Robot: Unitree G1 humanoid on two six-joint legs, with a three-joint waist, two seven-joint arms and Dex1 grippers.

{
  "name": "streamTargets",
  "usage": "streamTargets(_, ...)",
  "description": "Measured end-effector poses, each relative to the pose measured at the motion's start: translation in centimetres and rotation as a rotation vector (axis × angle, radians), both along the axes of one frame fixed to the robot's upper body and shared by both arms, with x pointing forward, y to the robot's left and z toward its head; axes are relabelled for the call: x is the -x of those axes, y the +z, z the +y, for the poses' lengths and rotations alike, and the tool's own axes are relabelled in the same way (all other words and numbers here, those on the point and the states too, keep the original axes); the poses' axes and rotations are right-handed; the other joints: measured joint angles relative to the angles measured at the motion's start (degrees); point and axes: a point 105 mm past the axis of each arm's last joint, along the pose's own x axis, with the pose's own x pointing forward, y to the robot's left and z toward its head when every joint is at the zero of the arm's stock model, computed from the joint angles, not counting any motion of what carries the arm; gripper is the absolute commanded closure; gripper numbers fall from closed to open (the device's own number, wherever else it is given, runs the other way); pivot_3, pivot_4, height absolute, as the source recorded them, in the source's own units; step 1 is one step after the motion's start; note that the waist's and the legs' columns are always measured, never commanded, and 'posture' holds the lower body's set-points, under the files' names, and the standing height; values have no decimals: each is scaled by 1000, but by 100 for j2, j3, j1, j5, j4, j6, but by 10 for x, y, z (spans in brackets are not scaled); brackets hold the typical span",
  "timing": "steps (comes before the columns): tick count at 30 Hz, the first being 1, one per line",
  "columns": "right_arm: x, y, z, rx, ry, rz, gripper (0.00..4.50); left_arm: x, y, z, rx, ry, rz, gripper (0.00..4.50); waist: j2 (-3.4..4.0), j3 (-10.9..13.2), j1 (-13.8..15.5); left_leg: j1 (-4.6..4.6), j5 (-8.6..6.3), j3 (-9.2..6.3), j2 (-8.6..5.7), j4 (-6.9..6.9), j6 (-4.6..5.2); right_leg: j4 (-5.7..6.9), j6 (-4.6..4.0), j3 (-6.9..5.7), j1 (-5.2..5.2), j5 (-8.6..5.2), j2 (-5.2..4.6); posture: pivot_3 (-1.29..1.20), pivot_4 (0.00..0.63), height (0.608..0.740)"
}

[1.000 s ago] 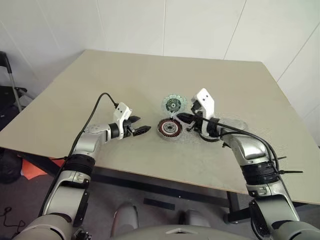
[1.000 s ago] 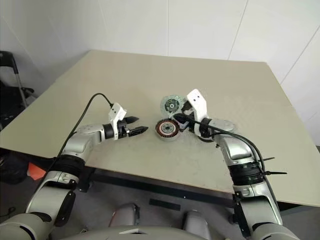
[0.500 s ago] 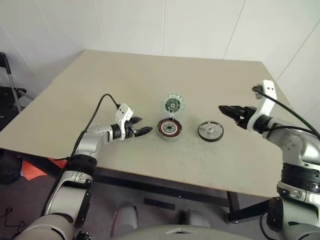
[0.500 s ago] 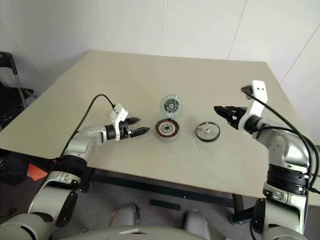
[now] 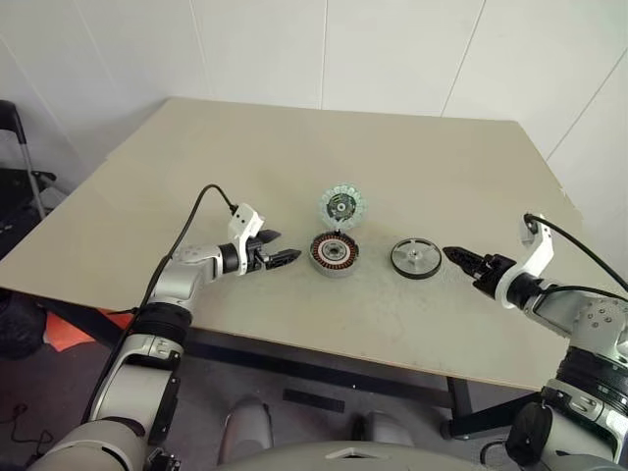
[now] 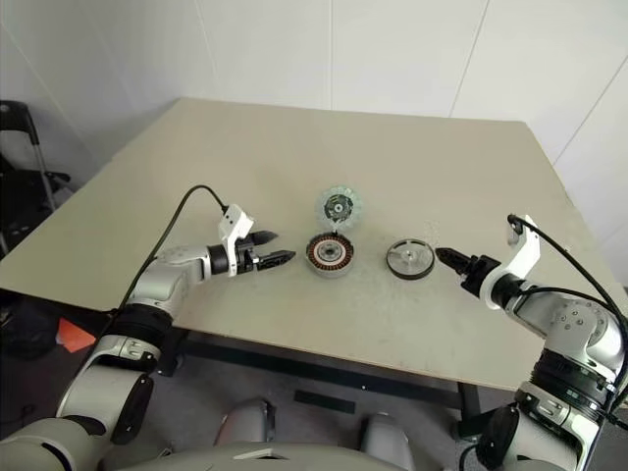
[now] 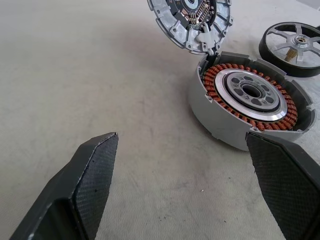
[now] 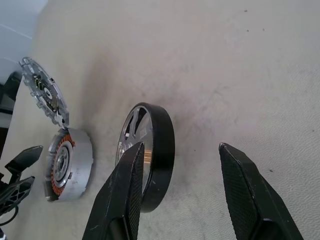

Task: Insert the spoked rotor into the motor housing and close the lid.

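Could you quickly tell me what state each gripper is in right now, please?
Left gripper: jaws open, holding nothing, beside the motor housing.
Right gripper: jaws open, holding nothing, near the spoked rotor.

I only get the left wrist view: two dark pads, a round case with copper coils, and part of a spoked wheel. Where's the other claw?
Observer: The right claw hovers just right of the spoked wheel, pointing at it without touching.
Operator: Is it carrying anything?
Observer: No, its fingers stand apart with nothing between them.
Operator: Is the wheel whole?
Observer: Yes, it's a full black ring with spokes round a hub. It lies flat on the table, right of the round case.
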Motion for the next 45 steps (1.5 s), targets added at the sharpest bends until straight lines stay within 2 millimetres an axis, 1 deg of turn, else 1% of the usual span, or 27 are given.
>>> streamTargets(3, 0, -2, 3, -15, 3, 3, 1857, 0, 0, 1, -3, 1, -1, 168, 1, -1, 30, 0, 0, 0, 1, -1, -1, 0, 13, 0, 1, -8, 0, 0, 0, 740)
streamTargets(9, 0, -8, 19, -80, 31, 19, 1857, 0, 0, 1, -8, 2, -3, 168, 2, -1, 37, 0, 1, 0, 0, -2, -1, 0, 11, 0, 1, -6, -1, 0, 0, 740)
streamTargets(12, 1, -11, 25, -114, 39, 30, 2450, 0, 0, 2, -10, 2, -3, 168, 2, -1, 38, 1, 1, 0, 1, -3, -2, 0, 11, 1, 1, -7, -1, 0, 0, 740)
streamTargets(14, 2, -13, 31, -151, 46, 34, 3140, 0, -1, 2, -12, 3, -3, 168, 2, -1, 36, 1, 2, 0, 1, -4, -3, 0, 12, 0, 0, -7, -1, 0, 0, 740)
streamTargets(15, 1, -11, 33, -173, 46, 20, 3484, 0, -1, 3, -13, 4, -2, 168, 2, -1, 35, 1, 2, 0, 1, -4, -4, 0, 12, 1, 0, -7, -1, 0, 0, 740)
streamTargets(17, -3, 0, 37, -199, 63, -24, 4020, -1, -1, 3, -15, 5, -4, 168, 4, -3, 29, 10, 2, 2, 1, -4, -4, 0, 18, 0, 6, -11, 0, 0, 0, 740)
streamTargets(18, -4, 2, 40, -195, 65, -32, 4142, -1, 0, 3, -15, 4, -9, 168, 3, -4, 35, 14, 3, 1, 3, -4, -6, 0, 23, 1, 12, -14, -1, 0, 0, 740)
streamTargets(21, -5, 2, 40, -208, 51, -34, 4142, -1, -1, 6, -23, 11, -6, 168, 3, -3, 38, 15, 5, 1, 2, -4, -9, 1, 25, 1, 11, -15, -2, 0, 0, 740)
streamTargets(24, -7, 3, 45, -263, 32, -47, 4142, -1, -3, 7, -26, 13, -1, 168, 4, -3, 30, 12, 7, 2, 1, -5, -12, 2, 26, 1, 1, -15, -2, 0, 0, 740)
streamTargets(27, -11, 16, 55, -364, 45, -93, 4142, -2, -1, 6, -24, 7, -5, 168, 6, -2, 23, 7, 8, 2, 2, -7, -14, 6, 26, 1, -11, -14, -2, 0, 0, 740)
streamTargets(30, -18, 36, 57, -457, 77, -149, 4142, -3, 1, 5, -24, 4, -11, 168, 7, -3, 34, 5, 9, 2, 1, -14, -15, 6, 24, 1, -11, -13, -2, 0, 0, 740)
streamTargets(33, -17, 43, 64, -500, 114, -160, 4142, -3, 1, 7, -27, 6, -10, 168, 7, -3, 52, 6, 16, 2, 2, -37, -28, 2, -6, -2, -15, 4, -1, 0, 0, 740)
streamTargets(34, -16, 42, 70, -516, 133, -152, 4142, -3, 1, 7, -28, 6, -10, 168, 7, -3, 55, 5, 27, 2, 1, -49, -46, 0, -6, -3, -18, 3, -1, 0, 0, 740)
streamTargets(37, -13, 39, 86, -555, 180, -133, 4142, -3, 1, 7, -28, 6, -10, 168, 8, -3, 64, 3, 32, 3, 1, -64, -55, -1, -10, -4, -27, 0, -1, 0, 0, 740)
streamTargets(40, -9, 31, 107, -596, 228, -97, 4142, -3, 1, 7, -31, 7, -10, 168, 8, -4, 64, 5, 41, 3, 0, -80, -70, -2, -12, -5, -32, -3, -1, 0, 0, 740)
streamTargets(43, -8, 31, 127, -631, 271, -78, 4142, -3, 1, 8, -32, 7, -11, 168, 8, -4, 58, 7, 48, 3, 2, -87, -81, 0, -10, -5, -36, -3, 0, 0, 0, 740)
streamTargets(45, -8, 32, 137, -647, 289, -71, 4142, -3, 1, 8, -34, 8, -11, 168, 8, -4, 59, 6, 50, 3, 1, -88, -85, 0, 8, -5, -36, -14, -1, 0, 0, 740)
